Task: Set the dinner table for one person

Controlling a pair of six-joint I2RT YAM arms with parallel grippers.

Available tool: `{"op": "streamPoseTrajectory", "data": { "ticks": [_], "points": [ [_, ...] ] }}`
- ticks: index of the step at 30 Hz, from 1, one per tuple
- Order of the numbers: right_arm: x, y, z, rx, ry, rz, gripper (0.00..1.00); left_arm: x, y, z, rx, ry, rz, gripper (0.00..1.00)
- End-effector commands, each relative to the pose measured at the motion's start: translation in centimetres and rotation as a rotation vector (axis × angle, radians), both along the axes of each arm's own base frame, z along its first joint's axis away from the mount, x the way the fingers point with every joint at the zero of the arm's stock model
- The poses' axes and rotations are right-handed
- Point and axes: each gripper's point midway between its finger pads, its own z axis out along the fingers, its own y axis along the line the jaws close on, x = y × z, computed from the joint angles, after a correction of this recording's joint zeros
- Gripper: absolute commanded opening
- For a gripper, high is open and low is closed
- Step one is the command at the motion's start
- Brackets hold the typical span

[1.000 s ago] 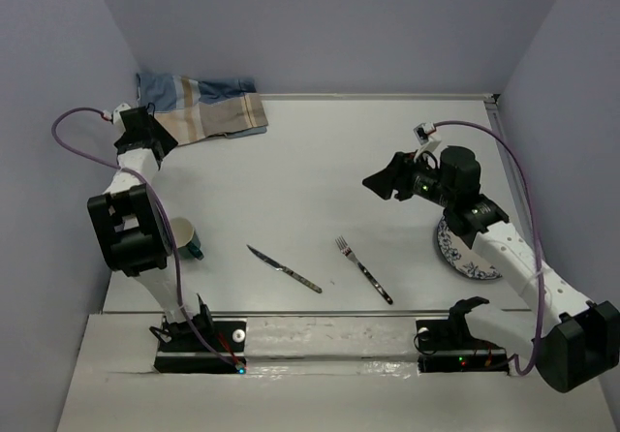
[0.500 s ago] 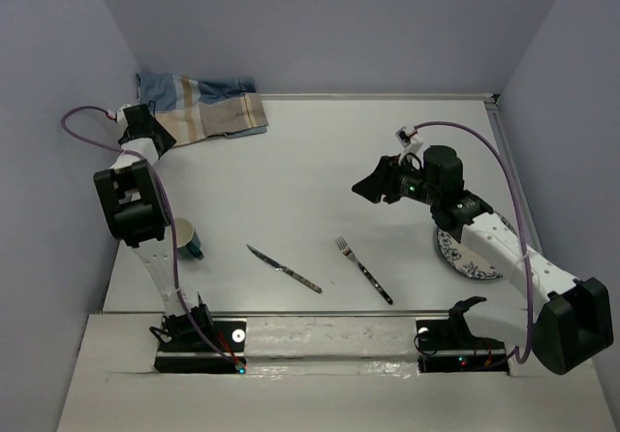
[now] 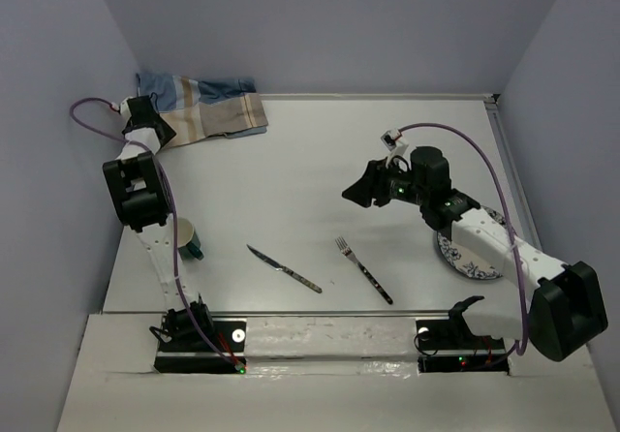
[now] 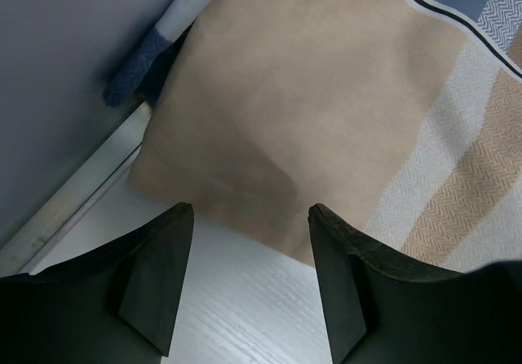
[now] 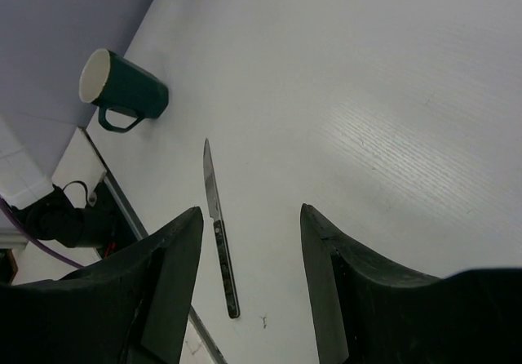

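Observation:
The white dinner table (image 3: 310,151) carries a knife (image 3: 283,268), a fork (image 3: 363,270), a green mug (image 3: 184,239) upright at the left, and a patterned plate (image 3: 467,254) at the right, partly under my right arm. My right gripper (image 3: 355,191) hangs open and empty above the table's middle right; its view shows the knife (image 5: 219,235) and mug (image 5: 122,91) below. My left gripper (image 3: 147,112) is open and empty at the far left corner, its fingertips (image 4: 178,217) just short of the striped cloth's tan edge (image 4: 277,127).
The blue-and-tan striped cloth (image 3: 208,108) lies crumpled at the back left corner against the walls. Purple cables loop off both arms. A raised rail (image 3: 310,327) runs along the near edge by the arm bases.
My right gripper has moved left, away from the plate and out over the table's middle. My left arm has drawn in and its gripper has moved farther toward the cloth.

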Motion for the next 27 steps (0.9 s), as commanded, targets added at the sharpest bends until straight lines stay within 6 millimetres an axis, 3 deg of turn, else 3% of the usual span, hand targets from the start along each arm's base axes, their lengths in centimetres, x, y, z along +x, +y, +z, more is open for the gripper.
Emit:
{"op": "streamPoseTrajectory", "data": {
  "ticks": [1,6,9,10,12,13,14,17,19,20,22,23,24,26,27],
  "points": [
    [0.3,1.5,1.3,0.029,-0.055,0.043,0.57,0.9,0.6,0.8,0.053,0.035,0.002,0.69],
    [0.3,2.1,1.2,0.021,-0.058,0.053,0.57,1.4,0.3,-0.2,0.054,0.058,-0.008,0.64],
    [0.2,2.5,1.4,0.021,-0.061,0.058,0.57,1.7,0.2,-0.3,0.067,0.07,-0.01,0.49],
    [0.0,2.7,1.5,0.022,-0.064,0.064,0.57,1.9,-0.1,-0.4,0.078,0.077,-0.025,0.38],
    [0.1,2.6,1.6,0.021,-0.068,0.056,0.57,1.9,-0.3,-0.7,0.089,0.092,-0.031,0.27],
    [0.1,2.6,1.7,0.021,-0.071,0.053,0.57,1.9,-0.7,-0.8,0.094,0.098,-0.038,0.12],
    [0.2,2.5,1.9,0.022,-0.078,0.046,0.57,1.9,-1.0,-0.9,0.096,0.102,-0.045,0.04],
    [0.4,2.4,2.1,0.022,-0.083,0.035,0.56,2.2,-2.5,0.1,0.097,0.084,-0.076,0.0],
    [0.5,2.4,2.1,0.024,-0.082,0.033,0.56,2.8,-4.1,2.1,0.095,0.033,-0.118,0.0],
    [0.5,2.4,2.2,0.023,-0.084,0.029,0.56,3.2,-5.2,3.2,0.091,0.006,-0.14,0.0],
    [1.0,2.1,2.4,0.016,-0.097,-0.003,0.56,4.5,-10.2,6.9,0.061,-0.086,-0.242,0.0],
    [1.0,2.1,2.5,0.017,-0.101,-0.003,0.56,4.6,-10.6,8.2,0.049,-0.117,-0.251,0.0],
    [1.3,1.9,2.5,0.009,-0.109,-0.019,0.56,5.0,-14.0,10.9,0.025,-0.176,-0.321,0.0],
    [1.8,1.3,2.7,-0.01,-0.13,-0.058,0.56,5.2,-17.8,13.6,-0.019,-0.247,-0.378,0.0],
    [2.3,0.7,2.8,-0.031,-0.146,-0.095,0.56,5.0,-21.4,15.7,-0.078,-0.302,-0.453,0.0]
  ]
}}
